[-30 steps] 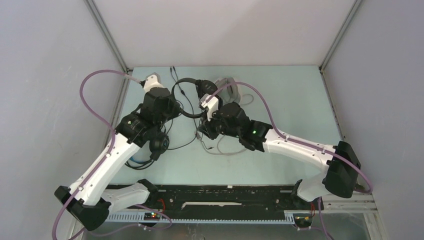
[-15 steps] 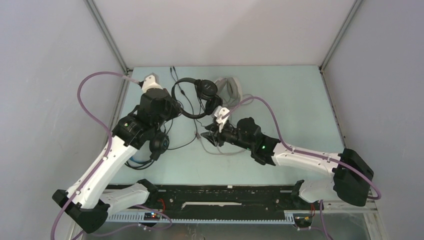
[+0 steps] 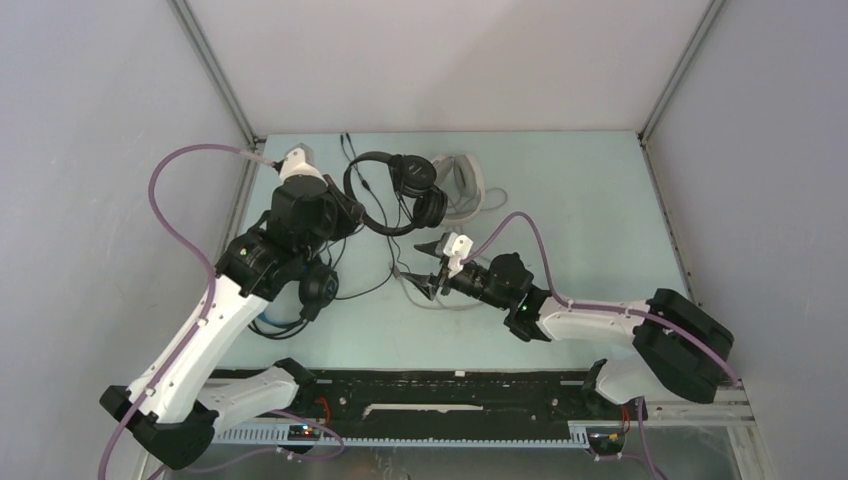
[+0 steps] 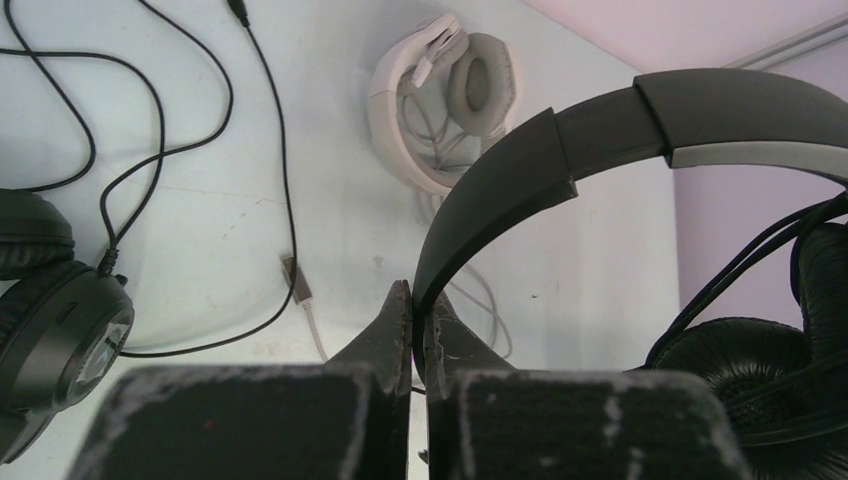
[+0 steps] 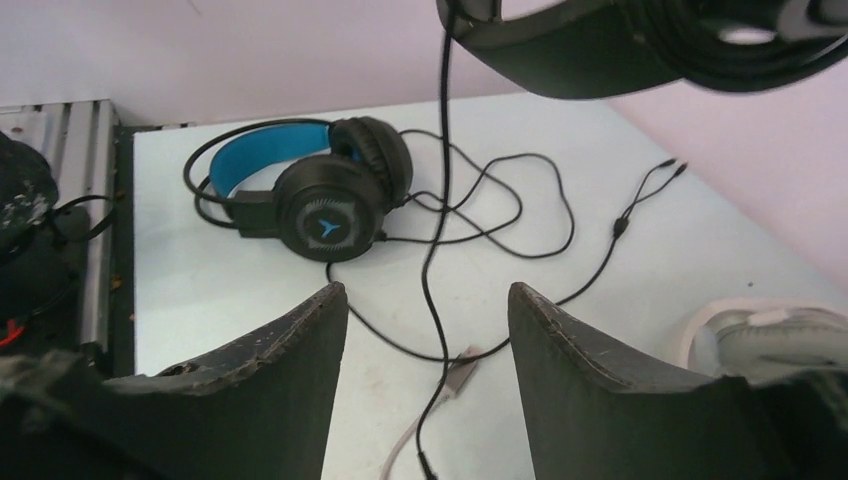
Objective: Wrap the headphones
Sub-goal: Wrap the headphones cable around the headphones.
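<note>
My left gripper (image 3: pixel 343 216) is shut on the headband of the smaller all-black headphones (image 3: pixel 404 188) and holds them above the table at the back. The left wrist view shows the jaws (image 4: pixel 418 318) pinching the headband (image 4: pixel 560 160), with an ear cup (image 4: pixel 750 390) hanging at the right. Their thin cable (image 5: pixel 437 230) hangs down between the fingers of my open, empty right gripper (image 5: pixel 428 292), which is held well above the table's middle (image 3: pixel 429 270). The black headphones with the blue headband (image 5: pixel 310 195) lie at the left under my left arm (image 3: pixel 305 292). The white-grey headphones (image 3: pixel 462 183) lie at the back.
Loose black cables (image 5: pixel 520 215) trail over the table between the headphones. A pale cable with a flat plug (image 5: pixel 462 375) lies under my right gripper. A metal rail (image 3: pixel 450 405) runs along the near edge. Grey walls close in the sides and back.
My right arm has turned its gripper but kept it in about the same place. My left gripper has kept its hold on the headband and barely moved.
</note>
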Available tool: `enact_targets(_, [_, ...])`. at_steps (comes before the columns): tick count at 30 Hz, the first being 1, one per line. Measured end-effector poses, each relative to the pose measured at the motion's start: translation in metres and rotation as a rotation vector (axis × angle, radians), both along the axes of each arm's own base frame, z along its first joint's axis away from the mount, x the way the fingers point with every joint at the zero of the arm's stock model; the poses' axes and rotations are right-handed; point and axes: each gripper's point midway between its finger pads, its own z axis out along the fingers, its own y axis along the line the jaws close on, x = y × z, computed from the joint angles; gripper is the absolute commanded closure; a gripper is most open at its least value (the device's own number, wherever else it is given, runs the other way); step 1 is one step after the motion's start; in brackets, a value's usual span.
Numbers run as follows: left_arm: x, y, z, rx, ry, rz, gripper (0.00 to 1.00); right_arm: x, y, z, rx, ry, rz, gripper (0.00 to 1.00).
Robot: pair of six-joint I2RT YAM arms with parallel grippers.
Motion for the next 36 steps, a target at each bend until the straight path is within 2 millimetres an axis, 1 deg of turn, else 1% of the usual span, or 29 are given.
enact_targets(2, [-0.002,-0.002,0.007,-0.017,-0.011,-0.01,1.0,0.005,0.002,0.002,0.016,-0.031,0.0,0.37])
enact_targets(8, [-0.009,-0.006,0.027,-0.082,-0.042,-0.038,1.0,0.013,0.01,0.001,0.055,-0.113,0.023,0.37])
enact_targets(13, [-0.013,-0.011,0.031,-0.114,-0.04,-0.059,1.0,0.018,0.016,-0.005,0.079,-0.15,0.04,0.39])
enact_targets(17, [-0.015,-0.014,0.031,-0.13,-0.033,-0.073,1.0,0.023,0.017,-0.015,0.078,-0.15,0.042,0.47])
enact_targets(19, [-0.016,-0.015,0.032,-0.138,-0.031,-0.078,1.0,0.025,0.017,-0.02,0.076,-0.146,0.04,0.53])
enact_targets(20, [-0.016,-0.017,0.032,-0.146,-0.031,-0.084,1.0,0.026,0.017,-0.022,0.076,-0.14,0.039,0.58])
enact_targets(22, [-0.017,-0.02,0.036,-0.165,-0.035,-0.093,1.0,0.028,0.018,-0.028,0.071,-0.124,0.036,0.71])
enact_targets(24, [-0.018,-0.023,0.041,-0.192,-0.045,-0.103,1.0,0.029,0.018,-0.034,0.063,-0.107,0.037,0.87])
enact_targets(25, [-0.018,-0.025,0.045,-0.208,-0.055,-0.11,1.0,0.029,0.018,-0.036,0.06,-0.094,0.039,0.93])
enact_targets(27, [-0.02,-0.028,0.052,-0.242,-0.07,-0.125,1.0,0.028,0.019,-0.039,0.056,-0.085,0.042,1.0])
enact_targets(30, [-0.022,-0.033,0.064,-0.289,-0.097,-0.144,1.0,0.029,0.019,-0.042,0.053,-0.073,0.043,1.0])
enact_targets(32, [-0.023,-0.034,0.07,-0.311,-0.111,-0.152,1.0,0.028,0.018,-0.045,0.05,-0.065,0.048,0.96])
enact_targets(34, [-0.024,-0.036,0.074,-0.324,-0.119,-0.159,1.0,0.027,0.018,-0.046,0.05,-0.057,0.052,0.95])
enact_targets(35, [-0.024,-0.036,0.075,-0.33,-0.119,-0.159,1.0,0.028,0.018,-0.046,0.051,-0.055,0.052,0.92])
enact_targets(36, [-0.024,-0.037,0.075,-0.334,-0.12,-0.162,1.0,0.028,0.018,-0.046,0.052,-0.052,0.054,0.87])
